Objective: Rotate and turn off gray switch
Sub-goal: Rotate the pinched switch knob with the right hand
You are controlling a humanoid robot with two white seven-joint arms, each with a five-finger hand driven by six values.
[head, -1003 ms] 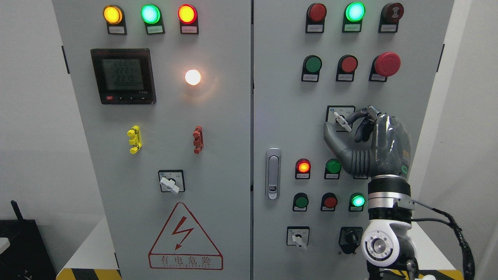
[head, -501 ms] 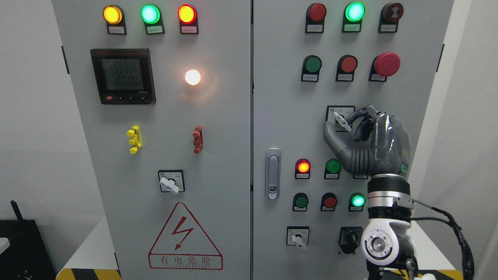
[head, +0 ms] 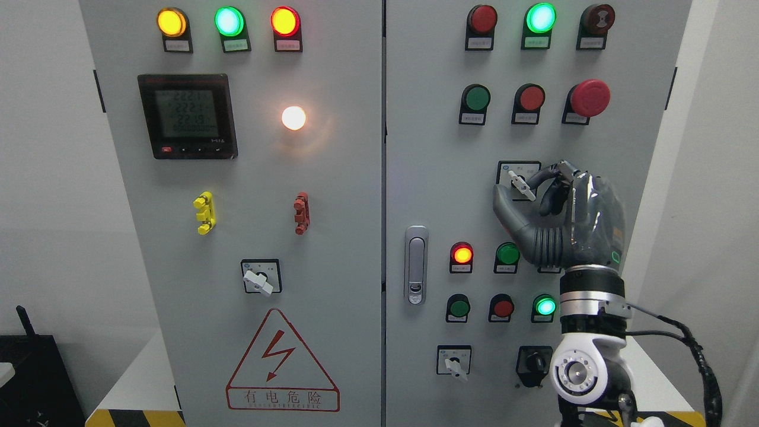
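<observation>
right hand (head: pixel 560 216) up against the right door (head: pixel 427 178) of the cabinet, arm rising from the lower right edge. thumb below and forefinger above pinch the white lever of the gray switch (head: pixel 520 184), which sits on its square plate in the middle of the right door, lever tilted with its upper end to the left. other fingers (head: pixel 554 201) curled behind.

against the frames half a second and a second back: hand, wrist and lever sit in the same spot, no turn visible. meter (head: pixel 188 115) digits flicker slightly; lamps unchanged.

room for moving: bare door to the left of the switch as far as the latch (head: pixel 416 265). just below the palm, a red lit lamp (head: pixel 462 254) and a green button (head: pixel 507 254); lower, a green lit lamp (head: pixel 545 306) near the wrist. above the switch, a red mushroom button (head: pixel 589 98), well apart. the wrist hides part of the door's lower right, beside a black knob (head: pixel 535 360).

left door (head: pixel 332 237): yellow, green and red lamps on top, a white lamp (head: pixel 293 117) glowing, yellow clip (head: pixel 204 212), red clip (head: pixel 302 213), another switch (head: pixel 261 277), warning triangle (head: pixel 281 362).

cabinet pale gray, walls white, hazard stripe (head: pixel 133 418) at the floor.
</observation>
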